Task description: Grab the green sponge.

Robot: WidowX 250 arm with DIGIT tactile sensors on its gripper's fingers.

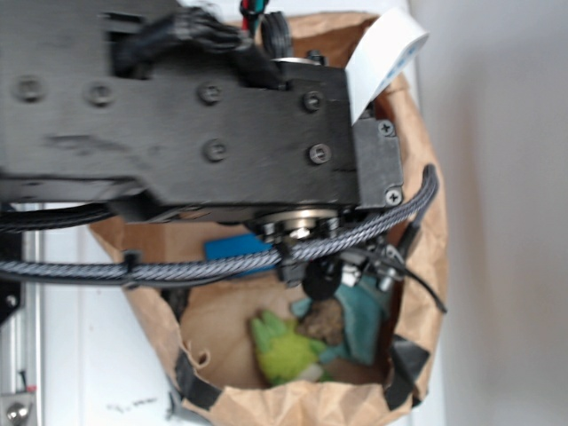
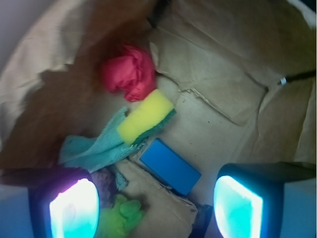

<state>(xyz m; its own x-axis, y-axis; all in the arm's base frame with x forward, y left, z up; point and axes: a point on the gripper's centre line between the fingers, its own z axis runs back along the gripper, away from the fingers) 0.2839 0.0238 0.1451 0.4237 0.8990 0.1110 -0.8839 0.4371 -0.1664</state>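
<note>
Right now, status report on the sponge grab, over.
Pincer open, above bag floor. Yellow foam sponge with green scouring edge free, lying partly on teal terry cloth. Blue rectangular block beside it.

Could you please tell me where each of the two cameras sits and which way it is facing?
Exterior: above the arm, looking down past it into the paper bag.
Wrist: on the arm, looking down between the open pincer fingers at the green sponge.
Both show the blue block, teal cloth and lime plush toy.
</note>
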